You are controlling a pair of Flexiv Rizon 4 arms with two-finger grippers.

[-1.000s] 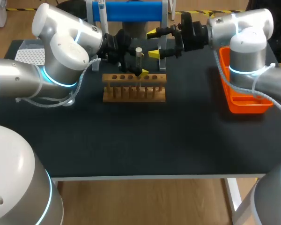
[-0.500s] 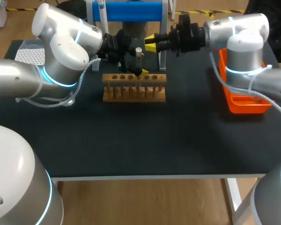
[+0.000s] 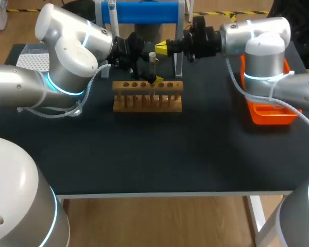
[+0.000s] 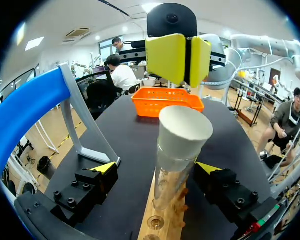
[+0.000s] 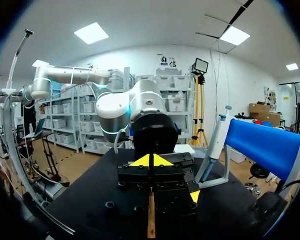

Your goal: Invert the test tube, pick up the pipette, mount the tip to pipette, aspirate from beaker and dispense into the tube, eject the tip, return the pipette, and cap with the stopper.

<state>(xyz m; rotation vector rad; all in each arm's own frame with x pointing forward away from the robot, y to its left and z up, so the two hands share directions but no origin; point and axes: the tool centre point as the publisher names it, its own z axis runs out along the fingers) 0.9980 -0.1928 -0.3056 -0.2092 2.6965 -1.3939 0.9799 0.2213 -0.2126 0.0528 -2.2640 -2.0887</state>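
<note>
Black table (image 3: 144, 154) holds the wooden rack (image 3: 147, 98), upper middle of the frame. The test tube (image 3: 152, 69) stands in it, stopper (image 3: 152, 54) on top. The left gripper (image 4: 156, 170) is spread around the tube; the right gripper (image 3: 160, 49), pressed together, is beside the stopper, maybe to push it.

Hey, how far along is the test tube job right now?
Nearly finished. The pipette hangs on the blue stand, and a white stopper already sits on the test tube in the wooden rack. In hand: left pincer flanks the tube, right pincer, shut, is close beside the stopper. Left: perhaps pressing it home, then withdrawing.
</note>
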